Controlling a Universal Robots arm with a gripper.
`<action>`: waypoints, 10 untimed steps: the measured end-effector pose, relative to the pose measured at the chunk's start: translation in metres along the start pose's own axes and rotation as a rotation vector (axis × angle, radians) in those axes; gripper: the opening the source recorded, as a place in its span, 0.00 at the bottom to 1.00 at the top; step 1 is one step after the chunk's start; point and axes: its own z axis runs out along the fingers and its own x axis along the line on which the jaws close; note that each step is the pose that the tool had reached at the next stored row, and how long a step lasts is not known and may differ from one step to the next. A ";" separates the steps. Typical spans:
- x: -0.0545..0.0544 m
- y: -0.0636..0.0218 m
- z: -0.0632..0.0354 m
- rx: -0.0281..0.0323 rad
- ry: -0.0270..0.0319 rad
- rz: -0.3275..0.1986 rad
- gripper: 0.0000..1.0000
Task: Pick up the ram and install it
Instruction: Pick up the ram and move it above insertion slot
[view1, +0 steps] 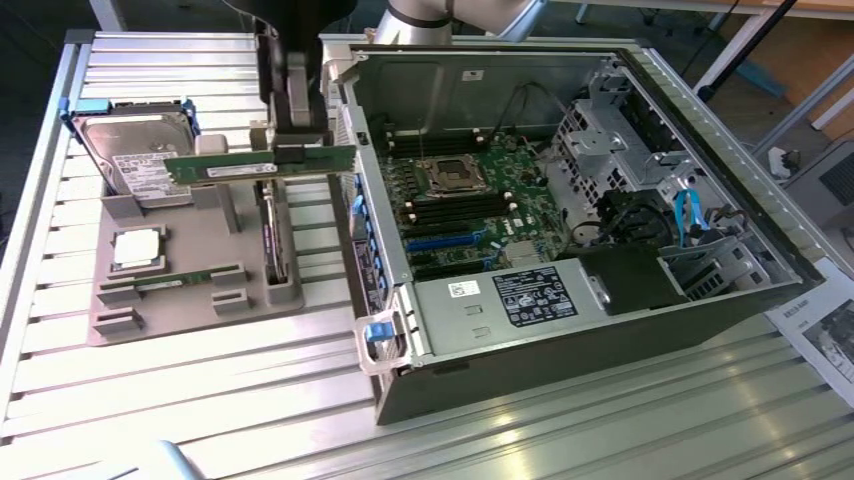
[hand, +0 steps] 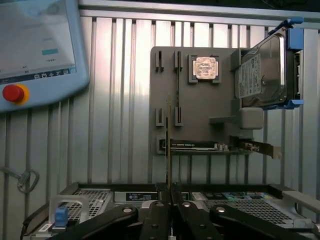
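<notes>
- Tool (view1: 299, 150) is clenched on the ram (view1: 254, 167), which is held level in the exterior view's upper left.
- The ram hangs above the grey tray (view1: 187, 300), beside the open case (view1: 561, 300) and not yet over it.
- My judgement: pickup is done and the install is not. Installing calls for lining the stick up with a board slot (view1: 461, 203).

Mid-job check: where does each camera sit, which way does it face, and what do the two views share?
Exterior view: off the arm, high up, looking down on the slatted table, the parts tray and the open computer case; the arm and gripper show, shut on the ram.
Wrist view: on the wrist, looking out along the gripper past the edge-on ram to the parts tray and hard drive.
Shared: ram, gripper, parts tray, hard drive.
</notes>
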 end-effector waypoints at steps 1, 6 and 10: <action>0.000 -0.0039 -0.0005 -0.0010 0.0000 0.000 0.12; 0.000 -0.0187 -0.0028 -0.0052 -0.0001 0.000 0.12; 0.001 -0.0332 -0.0045 -0.0101 -0.0003 0.000 0.12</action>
